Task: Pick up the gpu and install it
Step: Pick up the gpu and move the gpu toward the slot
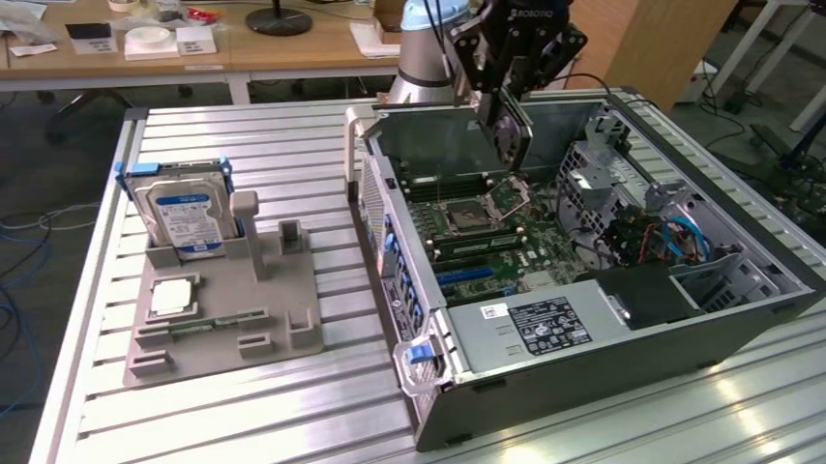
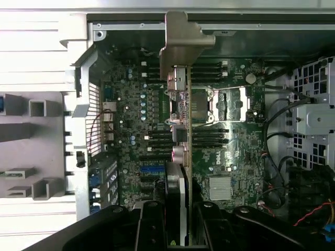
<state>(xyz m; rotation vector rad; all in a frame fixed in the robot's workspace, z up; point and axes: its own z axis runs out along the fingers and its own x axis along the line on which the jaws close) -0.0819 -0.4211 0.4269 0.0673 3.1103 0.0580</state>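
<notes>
Gpu (image 1: 510,140) hangs on edge in the gripper (image 1: 501,101), whose jaws are clamped on its two faces, above the open computer case (image 1: 671,338). The exterior view shows its dark flat side. The wrist view shows it edge-on over the motherboard (image 2: 131,104), silvery bracket (image 2: 183,44) at the far end. It hangs apart from the case walls, with room on both sides.
</notes>
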